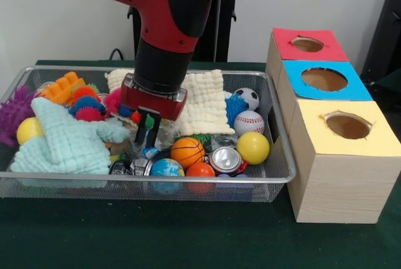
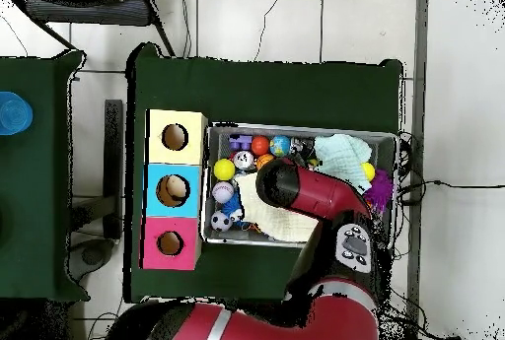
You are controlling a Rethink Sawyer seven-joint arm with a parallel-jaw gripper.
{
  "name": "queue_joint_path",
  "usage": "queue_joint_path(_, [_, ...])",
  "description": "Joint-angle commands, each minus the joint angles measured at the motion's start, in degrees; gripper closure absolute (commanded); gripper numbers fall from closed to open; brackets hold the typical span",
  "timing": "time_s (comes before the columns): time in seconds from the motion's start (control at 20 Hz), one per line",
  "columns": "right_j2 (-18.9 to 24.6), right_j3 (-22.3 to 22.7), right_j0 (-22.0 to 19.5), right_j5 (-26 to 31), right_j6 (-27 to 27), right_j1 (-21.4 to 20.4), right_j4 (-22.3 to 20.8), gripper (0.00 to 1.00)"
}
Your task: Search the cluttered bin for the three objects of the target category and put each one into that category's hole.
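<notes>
**Q:** Clutter first — what can't be made out, working from the near rim back?

**A:** Behind the near wall of the bin (image 1: 188,180) the mesh blurs the lowest things. A globe ball (image 1: 166,168), an orange ball (image 1: 200,170) and a shiny can (image 1: 225,159) show clearly; the dark items left of the globe I cannot identify. A mint cloth (image 1: 66,143) covers the near-left corner and whatever lies under it.

**Q:** And the claw?

**A:** The claw (image 1: 146,132) is down in the middle of the bin, fingers pointing into the pile. A clear, wrinkly bottle (image 1: 164,136) sits right at its tips, but whether the fingers grip it or stand apart I cannot tell. From overhead the red arm (image 2: 311,198) hides the claw and the bin's centre altogether.

**Q:** Farther back?

**A:** A basketball (image 1: 187,152), a yellow ball (image 1: 253,148), a baseball (image 1: 249,122) and a soccer ball (image 1: 247,97) on the right; a cream cloth (image 1: 203,103) partly behind the arm; spiky balls and an orange block (image 1: 62,87) at the far left. Only that one bottle is visible to me.

**Q:** The holes?

**A:** Three boxes on the green surface (image 1: 156,237) just right of the bin: yellow box (image 1: 341,162) nearest, blue box (image 1: 322,81), then red box (image 1: 307,44). Nothing visible inside them from the front.
</notes>
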Motion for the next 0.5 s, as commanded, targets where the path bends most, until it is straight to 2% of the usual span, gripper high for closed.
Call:
queue_joint_path(0.05, [7.7,9.2,-2.0,3.1,10.0,-6.3,1.5,1.00])
queue_joint_path(0.25, [8.7,10.7,-2.2,3.0,10.4,-8.4,2.0,1.00])
queue_joint_path(0.35, [10.1,12.1,-3.1,0.3,10.5,-10.3,1.6,1.00])
queue_joint_path(0.5, [8.8,13.7,-1.5,2.8,11.6,-13.2,2.4,1.00])
